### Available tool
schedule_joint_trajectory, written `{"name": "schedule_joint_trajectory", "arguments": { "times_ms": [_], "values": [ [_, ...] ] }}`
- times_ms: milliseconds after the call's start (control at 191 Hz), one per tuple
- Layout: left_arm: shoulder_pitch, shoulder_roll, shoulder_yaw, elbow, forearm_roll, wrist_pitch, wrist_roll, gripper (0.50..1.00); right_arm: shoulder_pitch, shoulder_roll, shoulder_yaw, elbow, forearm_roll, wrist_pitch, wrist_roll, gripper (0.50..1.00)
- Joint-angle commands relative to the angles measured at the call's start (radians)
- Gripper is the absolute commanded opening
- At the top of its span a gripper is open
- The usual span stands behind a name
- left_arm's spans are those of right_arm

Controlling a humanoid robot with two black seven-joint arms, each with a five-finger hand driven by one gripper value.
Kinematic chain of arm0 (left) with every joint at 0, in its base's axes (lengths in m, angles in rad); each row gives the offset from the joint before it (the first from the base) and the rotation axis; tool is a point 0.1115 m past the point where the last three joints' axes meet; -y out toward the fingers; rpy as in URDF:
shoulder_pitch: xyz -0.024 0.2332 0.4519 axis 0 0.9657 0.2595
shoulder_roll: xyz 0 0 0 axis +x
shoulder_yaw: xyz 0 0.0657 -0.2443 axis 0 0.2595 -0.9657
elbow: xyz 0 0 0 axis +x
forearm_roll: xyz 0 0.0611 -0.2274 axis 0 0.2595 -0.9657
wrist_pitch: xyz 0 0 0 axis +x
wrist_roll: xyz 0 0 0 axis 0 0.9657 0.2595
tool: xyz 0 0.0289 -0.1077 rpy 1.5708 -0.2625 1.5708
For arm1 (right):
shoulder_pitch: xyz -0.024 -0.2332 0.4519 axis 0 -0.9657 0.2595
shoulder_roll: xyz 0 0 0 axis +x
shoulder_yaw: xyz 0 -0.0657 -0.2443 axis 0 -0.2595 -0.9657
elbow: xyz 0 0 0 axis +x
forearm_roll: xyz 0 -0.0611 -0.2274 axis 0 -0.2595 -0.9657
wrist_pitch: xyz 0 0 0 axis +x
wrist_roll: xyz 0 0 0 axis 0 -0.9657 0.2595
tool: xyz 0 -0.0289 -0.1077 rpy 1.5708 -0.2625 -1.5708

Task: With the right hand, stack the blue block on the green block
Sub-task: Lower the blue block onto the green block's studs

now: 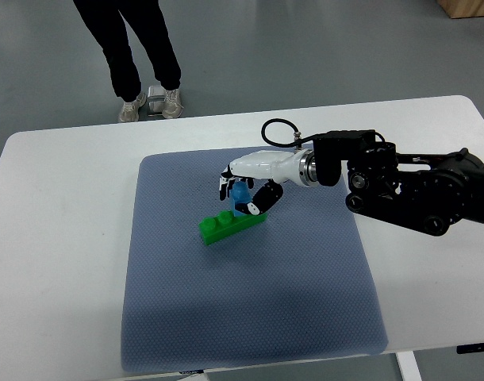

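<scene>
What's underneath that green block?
The green block lies on a blue-grey mat on the white table. The right hand holds the blue block at its right end; contact is hidden.

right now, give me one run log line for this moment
right hand: shut on blue block | blue block: at right end of green block | green block: on blue mat | left hand: not in view

Count of items in top view.
One blue block; one green block; one grey-blue mat; one white counter. One robot arm in view, entering from the right, with one hand. One person, visible from the legs down only; two shoes. One small pale object between the shoes, kind not determinable.
</scene>
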Motion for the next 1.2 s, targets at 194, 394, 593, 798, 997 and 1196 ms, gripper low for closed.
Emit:
{"name": "schedule_joint_trajectory", "arguments": {
  "times_ms": [194, 394, 593, 798, 997, 1196],
  "values": [
    [0.000, 0.000, 0.000, 0.000, 0.000, 0.000, 0.000, 1.000, -0.002, 0.000, 0.000, -0.008, -0.006, -0.003, 0.000, 0.558],
    [0.000, 0.000, -0.001, 0.000, 0.000, 0.000, 0.000, 1.000, -0.014, 0.001, 0.000, -0.012, -0.018, -0.014, 0.009, 0.562],
    [0.000, 0.000, -0.001, 0.000, 0.000, 0.000, 0.000, 1.000, -0.015, 0.001, 0.000, -0.012, -0.018, -0.014, 0.009, 0.562],
    [0.000, 0.000, -0.001, 0.000, 0.000, 0.000, 0.000, 1.000, -0.021, 0.001, 0.000, -0.015, -0.018, -0.015, 0.011, 0.562],
    [0.000, 0.000, 0.000, 0.000, 0.000, 0.000, 0.000, 1.000, -0.026, 0.001, 0.000, -0.018, -0.018, -0.028, 0.017, 0.562],
    [0.000, 0.000, 0.000, 0.000, 0.000, 0.000, 0.000, 1.000, -0.031, 0.014, 0.000, -0.023, -0.021, -0.035, 0.017, 0.564]
  ]
}}
